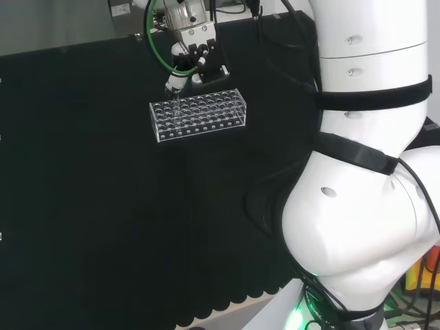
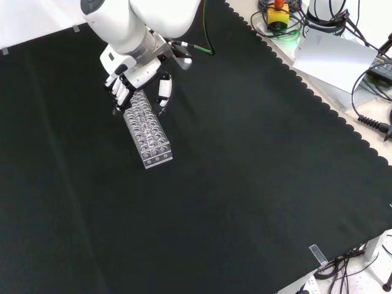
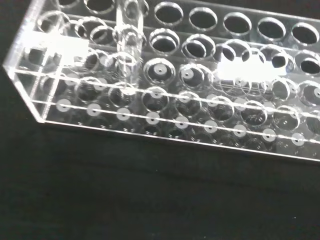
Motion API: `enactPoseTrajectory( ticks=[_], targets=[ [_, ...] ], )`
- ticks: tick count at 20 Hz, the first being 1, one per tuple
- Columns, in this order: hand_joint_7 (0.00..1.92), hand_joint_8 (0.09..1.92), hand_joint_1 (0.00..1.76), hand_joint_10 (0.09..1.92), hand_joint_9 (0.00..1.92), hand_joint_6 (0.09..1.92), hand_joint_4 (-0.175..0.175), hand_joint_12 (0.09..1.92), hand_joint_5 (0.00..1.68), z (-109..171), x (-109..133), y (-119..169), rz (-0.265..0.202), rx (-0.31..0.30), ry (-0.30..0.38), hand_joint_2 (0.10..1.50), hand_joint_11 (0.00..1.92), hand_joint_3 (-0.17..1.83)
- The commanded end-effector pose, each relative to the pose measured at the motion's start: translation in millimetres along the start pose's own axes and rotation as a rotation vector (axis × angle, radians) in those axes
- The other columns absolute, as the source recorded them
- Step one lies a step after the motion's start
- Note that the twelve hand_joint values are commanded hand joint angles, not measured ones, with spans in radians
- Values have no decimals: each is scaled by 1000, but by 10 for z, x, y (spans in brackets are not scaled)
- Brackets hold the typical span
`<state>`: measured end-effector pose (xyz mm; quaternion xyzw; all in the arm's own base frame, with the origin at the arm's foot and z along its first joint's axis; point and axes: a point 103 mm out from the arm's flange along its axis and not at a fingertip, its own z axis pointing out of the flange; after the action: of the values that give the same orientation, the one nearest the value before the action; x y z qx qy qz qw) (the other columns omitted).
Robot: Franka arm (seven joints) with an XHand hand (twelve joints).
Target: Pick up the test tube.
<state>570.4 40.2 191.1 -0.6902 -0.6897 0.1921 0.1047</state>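
Clear test-tube rack (image 1: 198, 115) on the black-clothed desk (image 1: 82, 206); one clear test tube (image 3: 128, 42) upright in a hole near the rack's end. Hand (image 2: 138, 79) poised over that end; fingers (image 2: 164, 90) relaxed, spread, grasping nothing.

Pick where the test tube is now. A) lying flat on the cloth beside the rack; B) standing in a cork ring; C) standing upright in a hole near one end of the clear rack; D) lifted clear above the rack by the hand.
C: the wrist view shows the test tube upright in a hole near the corner of the rack, and in the head view the hand is above that end.
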Motion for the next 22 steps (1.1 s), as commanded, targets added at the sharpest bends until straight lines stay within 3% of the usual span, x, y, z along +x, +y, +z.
enactPoseTrajectory(
  ticks=[1, 4, 7, 22],
  targets=[
    [725, 813, 722, 813, 572, 321, -73, 1509, 531, 46, -31, 78, 18, -18, 1, 779, 239, 473],
    [828, 816, 763, 790, 641, 538, -71, 1493, 503, 38, 11, 85, 8, -47, 6, 743, 275, 519],
    [906, 821, 801, 775, 706, 632, -72, 1478, 506, 21, 54, 97, 2, -59, 8, 716, 314, 545],
    [1179, 751, 926, 675, 962, 758, -78, 1397, 695, 12, 256, 145, -24, -75, -2, 649, 480, 635]
  ],
)
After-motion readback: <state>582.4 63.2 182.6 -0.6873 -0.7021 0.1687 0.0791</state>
